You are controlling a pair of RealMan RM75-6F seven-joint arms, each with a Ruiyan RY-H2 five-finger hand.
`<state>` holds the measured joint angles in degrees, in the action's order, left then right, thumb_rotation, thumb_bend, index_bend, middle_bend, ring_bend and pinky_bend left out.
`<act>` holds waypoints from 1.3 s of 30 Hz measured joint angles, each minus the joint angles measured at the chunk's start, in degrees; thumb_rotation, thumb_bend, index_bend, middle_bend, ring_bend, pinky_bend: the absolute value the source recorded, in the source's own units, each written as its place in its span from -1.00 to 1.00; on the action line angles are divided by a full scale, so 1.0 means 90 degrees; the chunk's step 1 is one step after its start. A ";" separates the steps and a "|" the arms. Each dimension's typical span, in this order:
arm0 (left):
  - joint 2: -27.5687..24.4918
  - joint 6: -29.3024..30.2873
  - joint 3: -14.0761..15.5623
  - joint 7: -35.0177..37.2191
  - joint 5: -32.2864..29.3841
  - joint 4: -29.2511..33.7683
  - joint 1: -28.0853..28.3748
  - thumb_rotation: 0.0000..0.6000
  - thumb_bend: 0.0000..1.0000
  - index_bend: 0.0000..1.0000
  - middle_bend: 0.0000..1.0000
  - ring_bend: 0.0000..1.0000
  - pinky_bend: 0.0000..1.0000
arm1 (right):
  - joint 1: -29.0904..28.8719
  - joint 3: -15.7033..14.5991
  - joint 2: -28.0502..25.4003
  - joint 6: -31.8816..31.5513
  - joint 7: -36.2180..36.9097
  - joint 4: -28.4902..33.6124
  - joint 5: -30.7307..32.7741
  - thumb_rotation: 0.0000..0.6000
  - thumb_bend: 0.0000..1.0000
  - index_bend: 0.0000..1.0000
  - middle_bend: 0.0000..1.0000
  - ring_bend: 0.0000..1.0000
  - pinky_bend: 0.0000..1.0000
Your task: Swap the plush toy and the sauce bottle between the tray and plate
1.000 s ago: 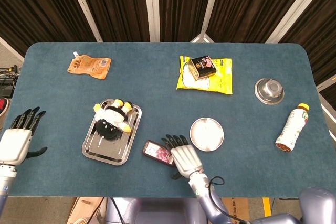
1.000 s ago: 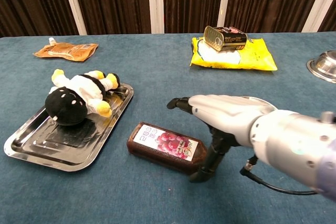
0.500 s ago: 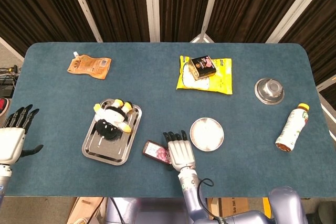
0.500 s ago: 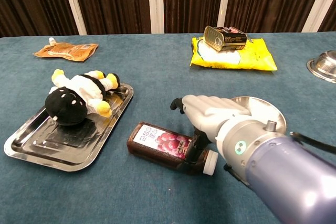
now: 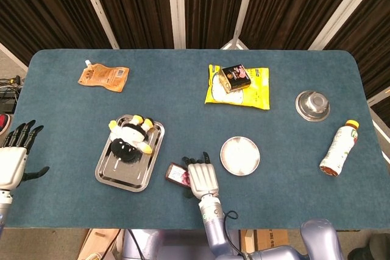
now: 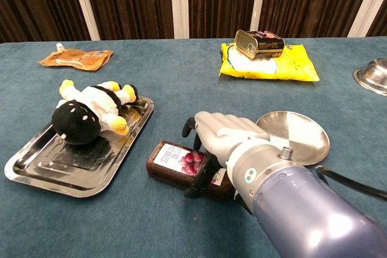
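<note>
- We are reaching for the dark, flat-sided sauce bottle with the red-and-white label [image 6: 184, 162], which is lying on its side on the blue cloth-covered table [image 5: 183, 101], between the rectangular steel tray [image 6: 36, 170] and the small round silver plate [image 6: 305, 143].
- Our right hand [image 6: 221, 134] is lying directly over the bottle's cap end; in the chest view its fingers [image 6: 192, 126] are draping across the top while the thumb is reaching down along the near side. We cannot tell whether the grip is actually closing on the bottle or only resting on it.
- The bottle's long axis is running roughly from the tray towards the plate, with the label end pointing at the tray and the covered end nearer the plate. Our hand is crossing that axis from the plate side, so we judge that a wrap around the bottle's width is what the next move needs.
- The black-and-white plush toy with yellow paws [image 6: 91, 113] is lying on the far half of the tray, well apart from our right hand.
- Our left hand [image 5: 15, 159] is hovering off the table's left edge, on the far side of the tray from the bottle, fingers spread and holding nothing. It is the farther hand from the plush toy, while the right is plainly the one for the bottle.
- The plate itself is sitting bare, just beside our right wrist.
</note>
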<state>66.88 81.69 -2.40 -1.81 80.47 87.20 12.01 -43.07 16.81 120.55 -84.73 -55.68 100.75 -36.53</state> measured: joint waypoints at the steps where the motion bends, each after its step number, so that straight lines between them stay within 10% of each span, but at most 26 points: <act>1: 0.0002 0.0019 -0.0008 0.0004 0.0008 -0.0002 -0.0009 1.00 -0.92 -0.76 -1.00 -1.00 -0.79 | -0.0002 -0.0006 0.0025 -0.0008 0.0009 -0.0062 -0.0033 1.00 -0.94 -0.42 -0.22 -0.22 -1.00; 25: 0.0088 0.0169 -0.0251 0.0213 -0.0020 -0.0061 -0.0157 1.00 -0.92 -0.68 -1.00 -1.00 -0.79 | 0.0311 -0.0134 -0.0024 0.0186 0.0454 -0.0487 -0.0419 1.00 -0.66 0.01 0.29 0.28 -0.75; 39: 0.0161 0.0210 -0.0313 0.0084 -0.0006 -0.0089 -0.0195 1.00 -0.92 -0.68 -1.00 -1.00 -0.79 | 0.0591 0.0351 -0.1310 0.0171 0.0690 0.0330 -0.0657 1.00 -0.65 0.02 0.29 0.27 -0.75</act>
<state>68.33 83.58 -5.23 -1.05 80.41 86.40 10.25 -37.76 19.97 108.76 -83.19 -49.47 103.72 -42.44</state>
